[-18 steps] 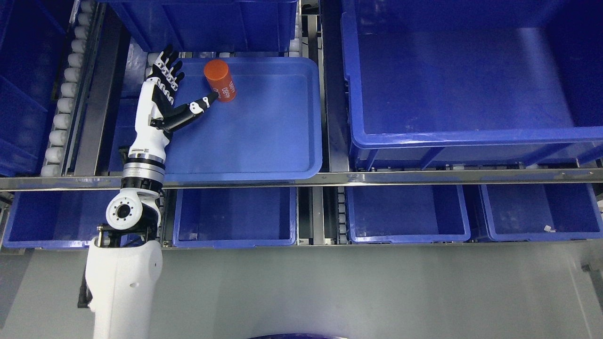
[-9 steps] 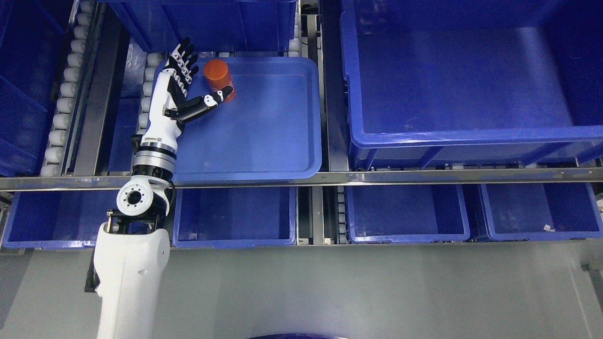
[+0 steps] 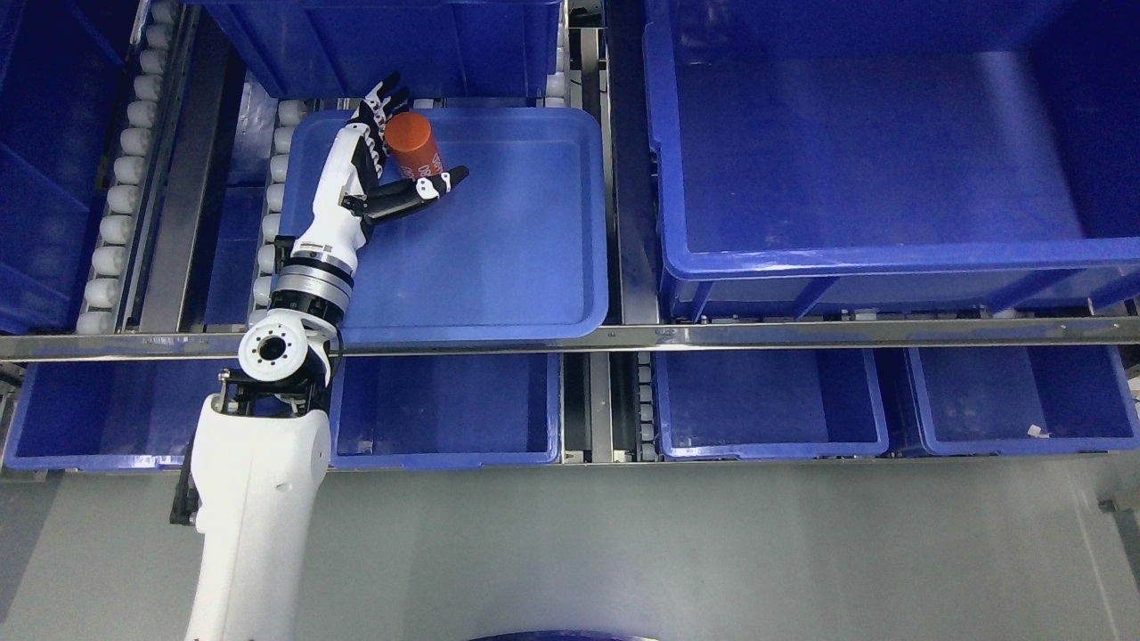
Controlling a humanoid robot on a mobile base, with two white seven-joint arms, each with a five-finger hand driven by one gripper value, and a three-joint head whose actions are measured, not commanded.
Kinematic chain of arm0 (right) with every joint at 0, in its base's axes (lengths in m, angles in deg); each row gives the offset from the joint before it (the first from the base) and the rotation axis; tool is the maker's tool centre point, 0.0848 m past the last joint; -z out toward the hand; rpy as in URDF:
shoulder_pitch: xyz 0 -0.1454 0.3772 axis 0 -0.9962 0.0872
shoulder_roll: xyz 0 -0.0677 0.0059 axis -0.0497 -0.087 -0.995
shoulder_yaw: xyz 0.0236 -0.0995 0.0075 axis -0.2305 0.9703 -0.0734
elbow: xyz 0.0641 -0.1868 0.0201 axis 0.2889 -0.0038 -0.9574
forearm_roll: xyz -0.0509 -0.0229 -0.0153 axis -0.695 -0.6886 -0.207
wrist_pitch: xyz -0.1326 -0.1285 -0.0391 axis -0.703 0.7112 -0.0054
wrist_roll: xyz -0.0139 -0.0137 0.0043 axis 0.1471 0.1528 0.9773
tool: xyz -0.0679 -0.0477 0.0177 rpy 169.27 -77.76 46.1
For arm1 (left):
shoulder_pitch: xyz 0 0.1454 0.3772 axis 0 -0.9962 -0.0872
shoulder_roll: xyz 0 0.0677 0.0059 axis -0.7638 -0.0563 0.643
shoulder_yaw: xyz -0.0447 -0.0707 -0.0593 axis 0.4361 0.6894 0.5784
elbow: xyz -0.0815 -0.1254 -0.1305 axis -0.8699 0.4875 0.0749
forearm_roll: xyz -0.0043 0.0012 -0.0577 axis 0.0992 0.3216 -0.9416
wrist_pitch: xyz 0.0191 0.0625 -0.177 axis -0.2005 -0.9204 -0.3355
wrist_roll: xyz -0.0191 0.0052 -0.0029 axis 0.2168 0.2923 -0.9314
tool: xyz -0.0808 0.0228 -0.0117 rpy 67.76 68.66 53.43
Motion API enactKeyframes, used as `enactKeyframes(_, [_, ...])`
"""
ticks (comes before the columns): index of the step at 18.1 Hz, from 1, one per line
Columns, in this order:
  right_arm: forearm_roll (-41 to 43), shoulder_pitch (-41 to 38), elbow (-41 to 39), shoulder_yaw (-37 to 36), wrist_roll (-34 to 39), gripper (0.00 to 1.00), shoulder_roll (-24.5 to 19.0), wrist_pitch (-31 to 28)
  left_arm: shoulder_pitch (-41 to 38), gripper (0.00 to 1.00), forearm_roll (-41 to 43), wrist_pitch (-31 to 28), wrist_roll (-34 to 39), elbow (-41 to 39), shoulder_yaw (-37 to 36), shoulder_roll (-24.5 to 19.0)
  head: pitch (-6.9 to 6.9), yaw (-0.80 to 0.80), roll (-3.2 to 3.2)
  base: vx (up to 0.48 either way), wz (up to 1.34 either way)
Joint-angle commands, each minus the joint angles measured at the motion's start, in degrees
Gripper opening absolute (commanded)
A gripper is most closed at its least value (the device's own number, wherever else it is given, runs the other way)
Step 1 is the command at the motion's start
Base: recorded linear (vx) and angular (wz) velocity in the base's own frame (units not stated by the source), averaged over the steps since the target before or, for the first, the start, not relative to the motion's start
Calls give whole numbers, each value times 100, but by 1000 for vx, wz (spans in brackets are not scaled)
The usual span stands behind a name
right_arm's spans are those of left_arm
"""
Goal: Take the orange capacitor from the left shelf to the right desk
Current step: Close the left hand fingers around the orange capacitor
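One orange capacitor [image 3: 414, 148] against left hand [image 3: 378, 169], bins [image 3: 873, 258] around.

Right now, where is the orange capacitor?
In the head view, the orange capacitor lies in the far left corner of the shallow blue tray, between the spread fingers and thumb of the left hand.

The capacitor [image 3: 412, 147] stands in the far left corner of a shallow tray [image 3: 517, 267] on the upper shelf level. The left hand [image 3: 378, 169] reaches in over the tray's left side, fingers on the capacitor's left, thumb crossing in front of it. A deep bin [image 3: 891, 249] sits right of the tray. Below the shelf rail [image 3: 802, 335], a row of bins [image 3: 766, 409] lies nearer.
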State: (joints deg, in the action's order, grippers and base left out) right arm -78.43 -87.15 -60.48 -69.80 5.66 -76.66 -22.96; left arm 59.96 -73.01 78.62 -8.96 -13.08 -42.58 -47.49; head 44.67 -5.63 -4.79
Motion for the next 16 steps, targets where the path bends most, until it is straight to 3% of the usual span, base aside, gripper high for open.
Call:
enactKeyframes(1, [-18, -9, -100, -97, 1, 100, 100, 1, 124, 84, 149, 1, -30, 510, 82, -100, 0, 0, 0, 0, 0])
enactKeyframes(6, [-18, -9, -100, -97, 1, 100, 100, 1, 133, 64, 149, 54, -232, 625, 170, -100, 0, 0, 0, 0, 0])
enactKeyframes(8, [-18, -18, -100, -97, 1, 100, 100, 1, 141, 50, 140, 115, -250, 625, 258, -100, 0, 0, 0, 0, 0])
enactKeyframes(16, [-18, -18, -100, -97, 1, 100, 100, 1, 80, 19, 140, 405, -276, 616, 258, -100, 0, 0, 0, 0, 0])
